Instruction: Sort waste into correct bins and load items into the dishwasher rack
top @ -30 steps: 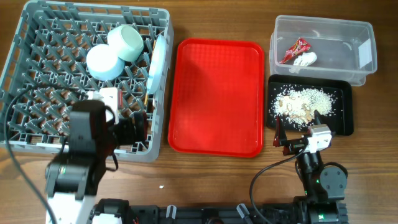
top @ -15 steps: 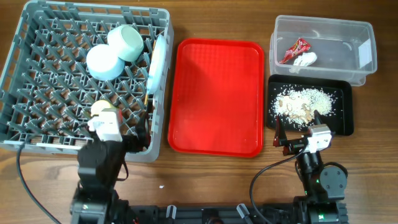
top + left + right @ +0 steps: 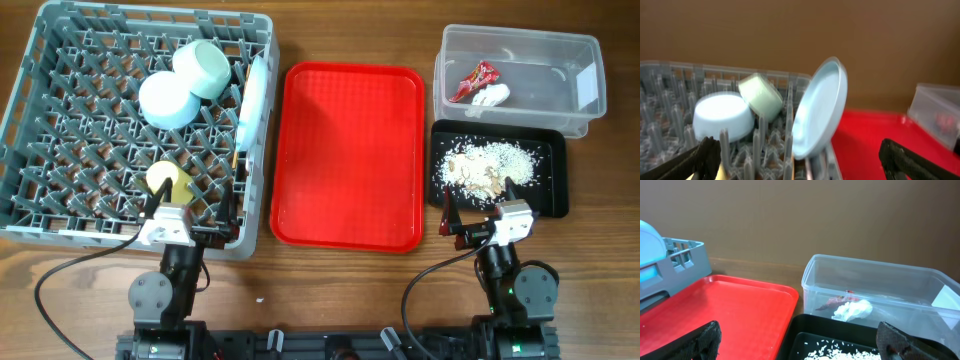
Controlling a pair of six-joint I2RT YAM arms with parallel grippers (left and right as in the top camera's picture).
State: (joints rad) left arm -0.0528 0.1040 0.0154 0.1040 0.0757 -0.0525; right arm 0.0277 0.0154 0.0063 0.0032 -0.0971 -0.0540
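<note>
The grey dishwasher rack (image 3: pixel 60 60) holds two pale bowls (image 3: pixel 165 98) (image 3: pixel 205 67), a white plate (image 3: pixel 253 100) standing on edge at its right side, a yellow cup (image 3: pixel 163 180) near the front, and thin wooden chopsticks (image 3: pixel 237 152). I cannot make out the fork. The clear tub (image 3: pixel 520 45) holds the red wrapper (image 3: pixel 472 80) and white napkin (image 3: pixel 492 96). The black tray (image 3: pixel 555 175) holds the food scraps (image 3: pixel 485 165). My left gripper (image 3: pixel 190 208) is open and empty at the rack's front edge. My right gripper (image 3: pixel 478 212) is open and empty at the black tray's front edge.
The large red tray (image 3: pixel 350 150) lies between the rack and the bins, with nothing on it. The left wrist view shows the plate (image 3: pixel 817 115) and the bowls (image 3: pixel 722 117) ahead of the jaws (image 3: pixel 802 165). The right wrist view faces the tub (image 3: pixel 875 287).
My left arm has turned its wrist while staying at the rack's front edge, and the yellow cup now shows in the rack. The right arm has not moved.
</note>
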